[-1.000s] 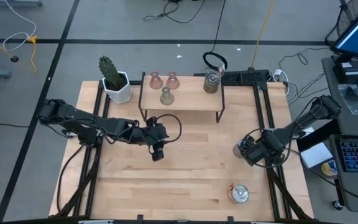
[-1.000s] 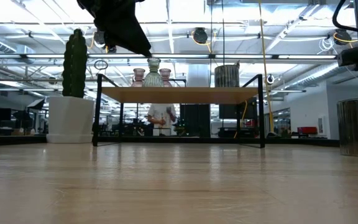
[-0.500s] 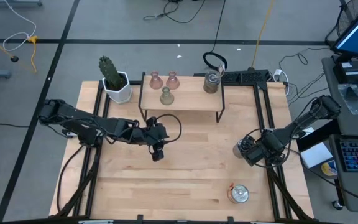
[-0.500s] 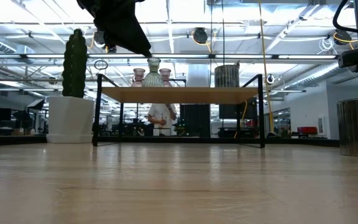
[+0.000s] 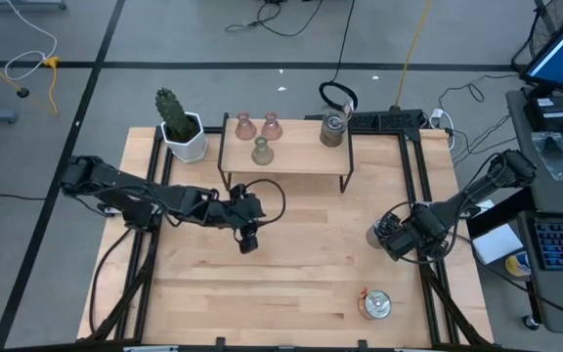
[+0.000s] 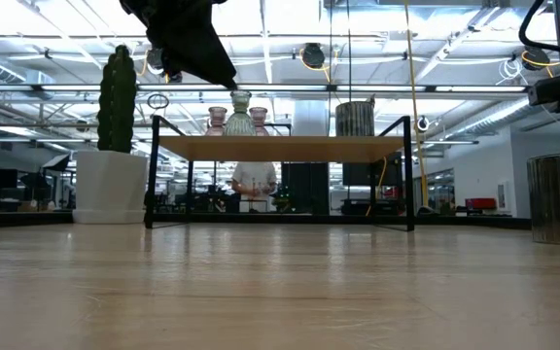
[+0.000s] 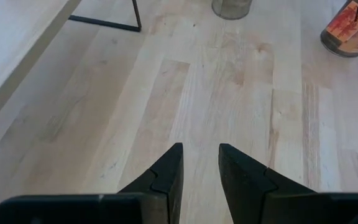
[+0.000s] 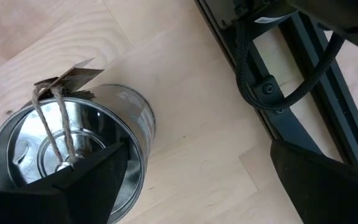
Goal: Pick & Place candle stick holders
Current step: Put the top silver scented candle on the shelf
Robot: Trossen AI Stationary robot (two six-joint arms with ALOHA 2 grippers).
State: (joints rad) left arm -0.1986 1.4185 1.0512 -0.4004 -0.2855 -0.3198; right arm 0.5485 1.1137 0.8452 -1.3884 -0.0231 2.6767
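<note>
Two pale pink holders, an olive-green one and a silver one stand on a small wooden shelf at the far middle. Another silver holder, with a tag on a string, stands on the table at the right. My right gripper hangs wide open over it, pointing down; one finger is over its mouth and the other over bare table. A third silver holder stands near the front edge. My left gripper hovers mid-table, narrowly open with nothing between its fingers.
A cactus in a white pot stands left of the shelf. Black frame rails run along both table sides. Bare wood lies between the two arms and in front of the shelf. A person shows far off beyond the table.
</note>
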